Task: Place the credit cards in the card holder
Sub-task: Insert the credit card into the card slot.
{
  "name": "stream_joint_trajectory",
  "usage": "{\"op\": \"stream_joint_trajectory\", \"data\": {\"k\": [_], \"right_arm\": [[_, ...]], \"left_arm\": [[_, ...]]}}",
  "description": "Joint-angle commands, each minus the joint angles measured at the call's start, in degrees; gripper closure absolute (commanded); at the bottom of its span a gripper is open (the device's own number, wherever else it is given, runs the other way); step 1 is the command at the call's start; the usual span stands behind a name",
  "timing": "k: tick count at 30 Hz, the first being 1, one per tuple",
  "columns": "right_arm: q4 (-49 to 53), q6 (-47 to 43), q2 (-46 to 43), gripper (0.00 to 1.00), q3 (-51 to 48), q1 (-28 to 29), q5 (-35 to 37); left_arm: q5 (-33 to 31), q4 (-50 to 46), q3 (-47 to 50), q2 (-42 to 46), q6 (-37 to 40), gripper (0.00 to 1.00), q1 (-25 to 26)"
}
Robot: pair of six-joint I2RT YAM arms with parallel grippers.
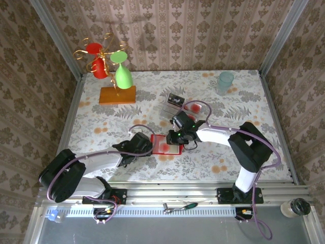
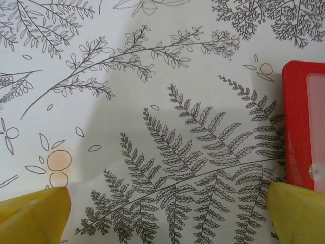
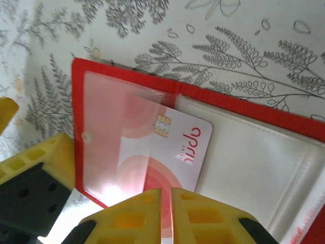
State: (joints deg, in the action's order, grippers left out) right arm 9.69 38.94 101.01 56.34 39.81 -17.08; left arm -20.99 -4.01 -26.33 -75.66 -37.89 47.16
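Whitish red-blotched plastic card (image 3: 172, 157) sits half inside bright-red folding card holder (image 3: 244, 105), right claw (image 3: 166, 198) pinched on it. Left claw (image 2: 167, 213) gapes empty. Black card (image 1: 175, 99) lies outside, toward the far edge of the counter (image 1: 101, 152).

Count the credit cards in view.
3. One whitish card half inside the card holder, pinched by the right gripper; a black card and a red-blotched card at the clear tray beyond. Others may be hidden beneath.

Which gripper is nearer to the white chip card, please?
Right. The right gripper pinches the white chip card by its edge; the left gripper is open beside the card holder.
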Motion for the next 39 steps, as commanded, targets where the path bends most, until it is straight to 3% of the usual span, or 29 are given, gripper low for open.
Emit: {"op": "stream_joint_trajectory", "data": {"k": [1,16,27,39], "right_arm": [[1.9,-0.8,2.2,0.87,1.6,0.5,0.6],[0.4,1.2,9.2,0.9,6.7,3.4,-1.5],[2.6,0.2,0.5,0.9,4.0,1.9,1.2],[-0.5,1.2,4.3,0.92,3.6,2.6,0.6]], "left_arm": [[0.6,0.7,0.7,-1.2,0.7,0.0,-0.3],[1.8,3.1,1.1,-3.2,0.0,0.0,-0.2],[-0.6,-3.4,1.0,2.9,-0.8,0.0,-1.0],[-0.3,-2.6,2.4,0.7,-1.2,0.0,-1.8]]}}
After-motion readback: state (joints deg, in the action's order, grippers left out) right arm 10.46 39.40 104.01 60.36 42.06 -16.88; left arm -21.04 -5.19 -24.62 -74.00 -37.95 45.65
